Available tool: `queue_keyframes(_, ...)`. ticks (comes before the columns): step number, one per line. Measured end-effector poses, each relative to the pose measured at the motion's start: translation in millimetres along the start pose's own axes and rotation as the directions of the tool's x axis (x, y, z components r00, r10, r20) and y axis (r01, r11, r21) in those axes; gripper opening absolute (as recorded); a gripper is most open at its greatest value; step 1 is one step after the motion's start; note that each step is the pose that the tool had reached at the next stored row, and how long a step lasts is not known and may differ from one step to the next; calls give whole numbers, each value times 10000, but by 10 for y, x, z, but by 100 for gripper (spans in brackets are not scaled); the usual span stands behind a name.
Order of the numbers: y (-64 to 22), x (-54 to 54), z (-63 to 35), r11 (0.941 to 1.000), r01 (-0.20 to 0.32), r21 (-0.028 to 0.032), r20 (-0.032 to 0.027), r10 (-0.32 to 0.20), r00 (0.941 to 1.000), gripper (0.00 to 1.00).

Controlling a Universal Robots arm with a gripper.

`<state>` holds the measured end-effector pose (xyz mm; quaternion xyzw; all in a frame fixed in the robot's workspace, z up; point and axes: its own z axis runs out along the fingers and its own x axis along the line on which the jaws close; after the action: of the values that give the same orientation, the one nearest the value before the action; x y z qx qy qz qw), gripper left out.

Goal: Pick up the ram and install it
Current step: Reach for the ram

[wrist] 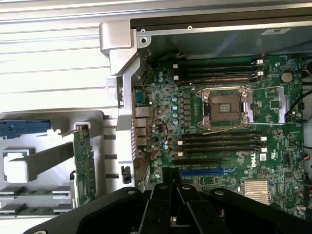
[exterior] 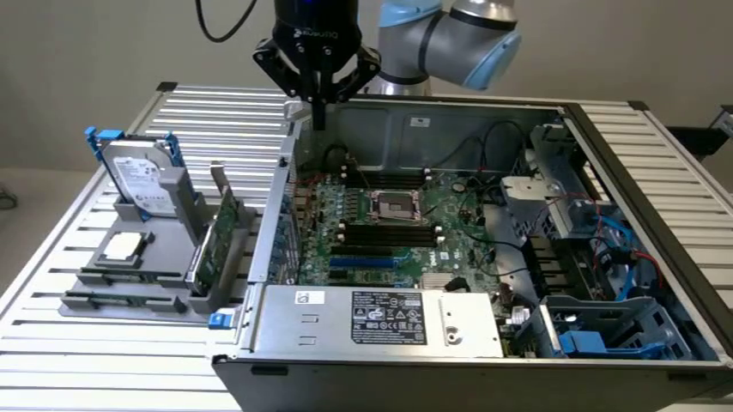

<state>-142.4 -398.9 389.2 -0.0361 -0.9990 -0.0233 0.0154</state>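
Exterior view: your fingers [exterior: 319, 110] hang shut and empty above the open case [exterior: 269, 249], at its wall on the exterior view's left. Wrist view: the ram [wrist: 29, 191] lies in the grey holder [wrist: 48, 158] outside the case, well apart from them. Pick-up judged not begun; it calls for parted fingers over the holder.

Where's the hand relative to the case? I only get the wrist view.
Observer: The hand hangs over the case's far corner, on the exterior view's left, above the rim.
Operator: Holding anything?
Observer: It's shut; nothing shows in it.
Operator: What's on the rack past my frame?
Observer: A hard drive stands upright on the rack, with blue rails along its sides.
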Motion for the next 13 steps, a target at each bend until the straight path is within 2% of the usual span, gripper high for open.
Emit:
queue_keyframes(1, -4, 34, 8, 10000, -1, 7, -42, 1, 10000, 11)
queue_keyframes(3, -12, 116, 29, 10000, -3, 14, -74, 3, 10000, 11)
queue_keyframes(13, -69, 562, 117, 10000, -5, 32, -98, 5, 10000, 11)
